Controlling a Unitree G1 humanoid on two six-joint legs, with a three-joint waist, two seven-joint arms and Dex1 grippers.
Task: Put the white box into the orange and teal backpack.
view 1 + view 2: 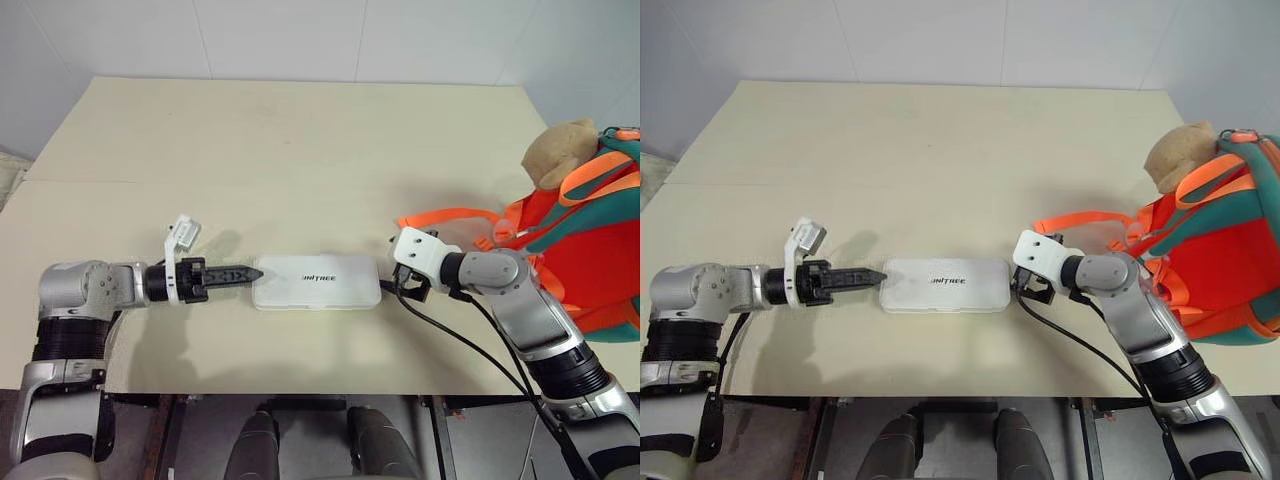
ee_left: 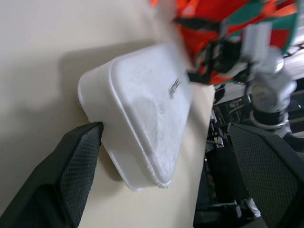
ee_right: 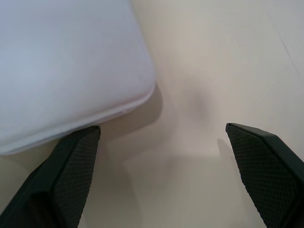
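Objects of the task number two: one white box (image 1: 316,283) and one orange and teal backpack (image 1: 585,250). One white box lies flat on the cream surface (image 1: 300,140), near its front edge and about midway along it, long sides running with that edge, small dark lettering on the lid. One backpack stands at the right edge of the surface, a tan plush bear (image 1: 558,152) on its top and orange webbing (image 1: 445,216) trailing toward the box; its right side is cut off by the picture's border.

Two hands flank the box, one at each short end. Left hand (image 1: 250,273) points at the box's left end, its fingers spread; in the left wrist view one finger (image 2: 71,175) lies just against the middle of the box's end face. Right hand (image 1: 1025,287) sits at the box's right end, fingers spread wide, its fingertips largely hidden behind its white housing; whether they touch the box cannot be told.
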